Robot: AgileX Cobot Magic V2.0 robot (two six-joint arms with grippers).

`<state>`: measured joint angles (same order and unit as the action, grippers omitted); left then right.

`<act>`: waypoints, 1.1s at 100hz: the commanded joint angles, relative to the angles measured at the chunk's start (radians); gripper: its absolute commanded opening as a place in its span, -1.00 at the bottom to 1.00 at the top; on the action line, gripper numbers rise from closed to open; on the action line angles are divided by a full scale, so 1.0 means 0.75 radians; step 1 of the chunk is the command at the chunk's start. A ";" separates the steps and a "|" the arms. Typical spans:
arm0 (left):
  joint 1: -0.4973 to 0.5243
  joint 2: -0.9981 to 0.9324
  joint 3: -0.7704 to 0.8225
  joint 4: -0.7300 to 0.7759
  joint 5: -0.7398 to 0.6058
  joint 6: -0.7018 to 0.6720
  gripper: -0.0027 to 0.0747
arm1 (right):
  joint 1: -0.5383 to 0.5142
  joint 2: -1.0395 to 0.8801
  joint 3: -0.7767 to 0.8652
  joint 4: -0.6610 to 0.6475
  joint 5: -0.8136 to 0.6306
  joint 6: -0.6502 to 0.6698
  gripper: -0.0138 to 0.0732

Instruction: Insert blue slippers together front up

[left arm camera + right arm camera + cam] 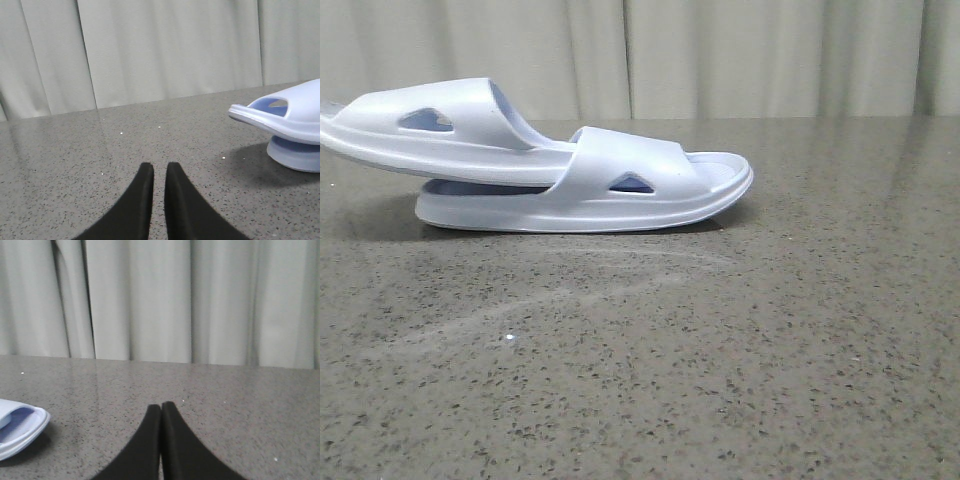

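Two pale blue slippers lie sole down at the far left of the table. The lower slipper (pixel 620 208) rests on the table. The upper slipper (pixel 430 125) has one end pushed under the lower one's strap and juts up to the left, past the frame edge. Both show in the left wrist view, the upper slipper (pixel 295 112) over the lower slipper (pixel 295 152). One slipper end (pixel 20 432) shows in the right wrist view. My left gripper (pixel 159 167) is all but shut, with a narrow slit, and holds nothing. My right gripper (pixel 161 406) is shut and empty. Neither touches the slippers.
The table (pixel 720 350) is a dark speckled stone-like top. A pale curtain (pixel 770 55) hangs behind its far edge. No arm shows in the front view.
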<state>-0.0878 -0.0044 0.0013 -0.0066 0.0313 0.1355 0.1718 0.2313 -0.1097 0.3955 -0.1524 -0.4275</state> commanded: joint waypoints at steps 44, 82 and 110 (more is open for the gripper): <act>-0.012 -0.037 0.014 -0.009 -0.110 -0.014 -0.89 | -0.216 -0.349 0.158 -0.580 0.112 0.616 -0.93; -0.012 -0.037 0.014 -0.009 -0.110 -0.014 -0.89 | -0.216 -0.349 0.187 -0.593 0.117 0.663 -0.93; -0.012 -0.037 0.014 -0.009 -0.110 -0.014 -0.89 | -0.216 -0.349 0.187 -0.593 0.117 0.663 -0.93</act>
<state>-0.0878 -0.0044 0.0013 -0.0066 0.0313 0.1355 0.0145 -0.0087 0.0094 -0.0371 0.0105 0.0700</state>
